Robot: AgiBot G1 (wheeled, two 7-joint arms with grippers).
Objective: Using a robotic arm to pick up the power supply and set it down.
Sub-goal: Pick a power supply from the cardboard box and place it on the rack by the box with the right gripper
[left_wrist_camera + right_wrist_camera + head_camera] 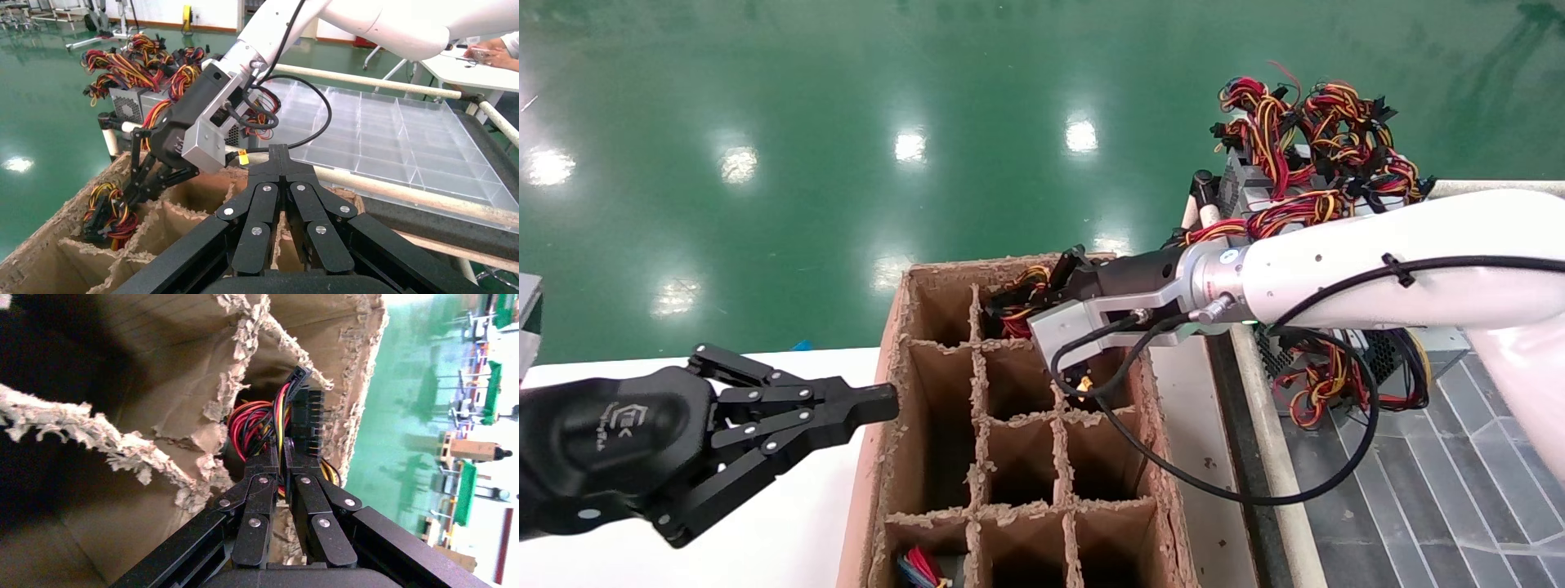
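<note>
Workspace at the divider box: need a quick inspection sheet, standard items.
Surface: white table under the left gripper; grey tiled tray on the robot's right.
Job's things: power supply wires in a far cell of the cardboard divider box; its body is hidden.
Clutter: more wired supplies stacked behind the right arm; coloured wires in a near cell.
Grippers: right gripper closing on the wires inside that cell; left gripper shut, tips at the box's left wall.
Cables: loose black cable loops from the right wrist over the box.
Surroundings: glossy green floor; clear compartment tray to the right of the box.
</note>
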